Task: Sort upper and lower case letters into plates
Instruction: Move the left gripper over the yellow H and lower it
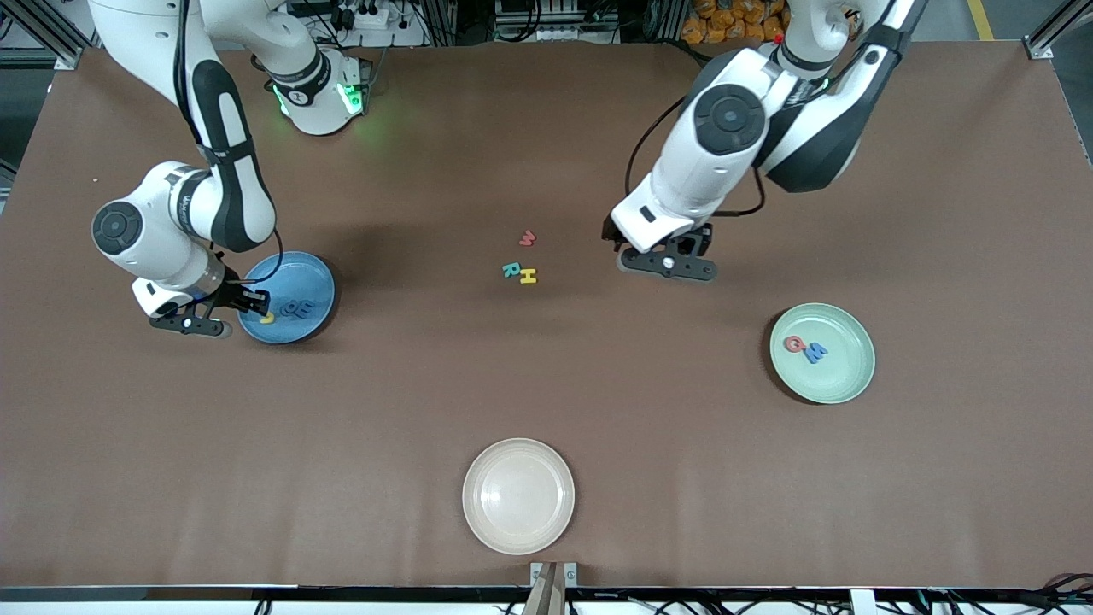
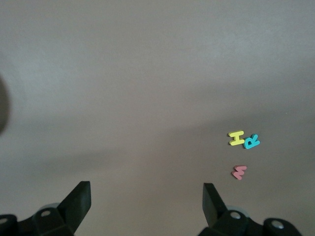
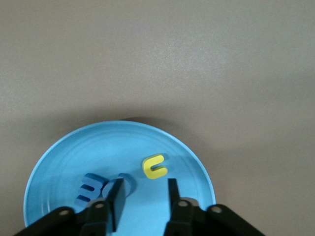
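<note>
Three loose letters lie mid-table: a coral m (image 1: 527,238), a teal R (image 1: 510,270) and a yellow H (image 1: 528,275). They also show in the left wrist view: the m (image 2: 239,171), the R (image 2: 252,141) and the H (image 2: 236,138). The blue plate (image 1: 295,273) holds a yellow c (image 3: 155,166) and two blue letters (image 3: 88,189). The mint green plate (image 1: 832,380) holds a coral letter (image 1: 794,343) and a blue letter (image 1: 815,351). My right gripper (image 3: 144,196) is open and empty, low over the blue plate (image 3: 98,152) beside the c. My left gripper (image 2: 146,199) is wide open and empty over bare table beside the loose letters.
A cream-beige plate (image 1: 518,495) sits empty near the table's front edge. The brown table stretches bare between the plates. The right arm's elbow (image 1: 119,229) hangs over the table at its own end, close to the blue plate.
</note>
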